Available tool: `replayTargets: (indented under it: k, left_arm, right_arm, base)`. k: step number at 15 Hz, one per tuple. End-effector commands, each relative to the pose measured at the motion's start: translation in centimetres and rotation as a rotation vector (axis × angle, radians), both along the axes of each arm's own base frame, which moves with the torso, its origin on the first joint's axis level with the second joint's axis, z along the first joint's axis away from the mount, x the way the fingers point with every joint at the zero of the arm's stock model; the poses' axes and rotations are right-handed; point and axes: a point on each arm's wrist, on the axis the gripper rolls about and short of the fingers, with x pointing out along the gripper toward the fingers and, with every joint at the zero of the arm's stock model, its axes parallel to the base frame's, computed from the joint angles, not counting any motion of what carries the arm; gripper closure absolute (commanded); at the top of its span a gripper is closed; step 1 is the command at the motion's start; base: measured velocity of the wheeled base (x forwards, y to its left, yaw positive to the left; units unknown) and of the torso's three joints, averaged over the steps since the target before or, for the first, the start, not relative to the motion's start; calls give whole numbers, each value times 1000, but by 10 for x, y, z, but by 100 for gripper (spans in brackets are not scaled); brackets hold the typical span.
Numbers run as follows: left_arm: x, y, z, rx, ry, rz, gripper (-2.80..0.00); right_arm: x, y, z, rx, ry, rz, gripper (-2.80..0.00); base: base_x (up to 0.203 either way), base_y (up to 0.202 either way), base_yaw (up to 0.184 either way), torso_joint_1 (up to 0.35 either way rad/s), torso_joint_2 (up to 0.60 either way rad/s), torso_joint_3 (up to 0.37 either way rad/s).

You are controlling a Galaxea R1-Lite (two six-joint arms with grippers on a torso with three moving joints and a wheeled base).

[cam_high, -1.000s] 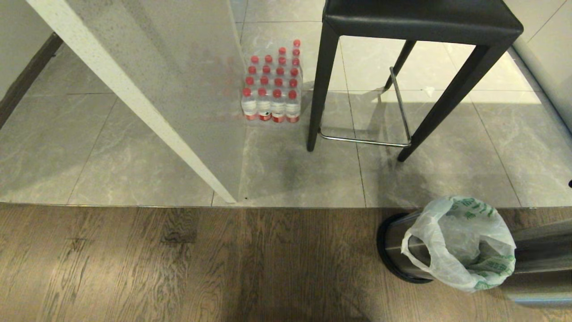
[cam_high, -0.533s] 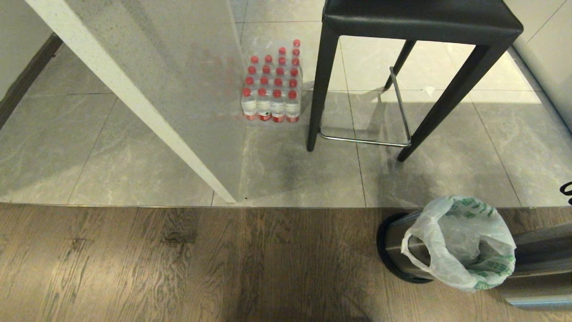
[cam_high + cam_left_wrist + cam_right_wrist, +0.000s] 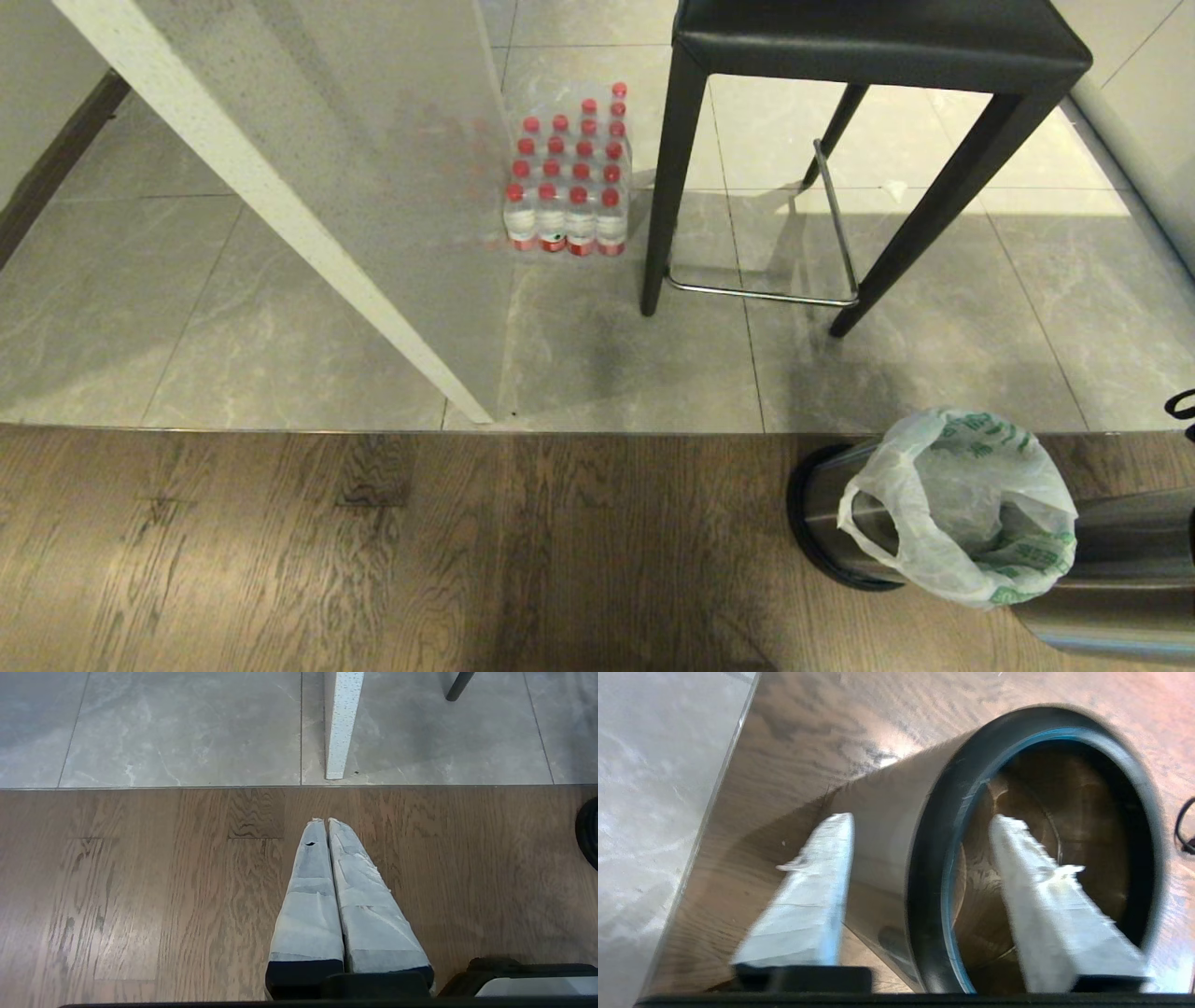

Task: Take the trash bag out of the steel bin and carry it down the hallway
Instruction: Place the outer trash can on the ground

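Right gripper [image 3: 920,842] jaws spread astride steel bin [image 3: 934,868] rim; left parked.

Steel bin [image 3: 826,509]: largely hidden behind trash bag [image 3: 962,509]. Stool [image 3: 878,42]: seat cut off at top edge. Right gripper [image 3: 920,844]: fingers [image 3: 817,882] blurred.

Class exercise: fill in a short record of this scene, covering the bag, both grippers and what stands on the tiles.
Trash bag: lining the steel bin, on wood floor
Right gripper: open, fingers astride the black rim of a bagless bin
Left gripper: shut, above wood floor
On tiles: stool, bottle pack
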Motion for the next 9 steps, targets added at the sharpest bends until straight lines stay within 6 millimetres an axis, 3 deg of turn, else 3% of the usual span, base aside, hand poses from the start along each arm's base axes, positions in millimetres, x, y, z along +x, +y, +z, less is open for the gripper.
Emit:
replayTargets:
  k: [1, 3, 6, 7, 9]
  left_arm:
    - [0, 0, 0, 0, 0, 0, 0]
    - [0, 0, 0, 0, 0, 0, 0]
    - [0, 0, 0, 0, 0, 0, 0]
    - [0, 0, 0, 0, 0, 0, 0]
    - [0, 0, 0, 0, 0, 0, 0]
  right_arm:
    - [-7, 6, 20, -29, -32, -8, -280]
    - [-23, 20, 45, -44, -57, -1, -280]
    - [-52, 62, 74, -33, -94, 73, -280]
    - [-62, 81, 82, -31, -108, 111, 0]
    - [-80, 126, 96, -37, -135, 221, 0]
  base:
    - [0, 0, 0, 0, 0, 0]
    - [0, 0, 0, 0, 0, 0]
    - [0, 0, 0, 0, 0, 0]
    - [0, 0, 0, 0, 0, 0]
    - [0, 0, 0, 0, 0, 0]
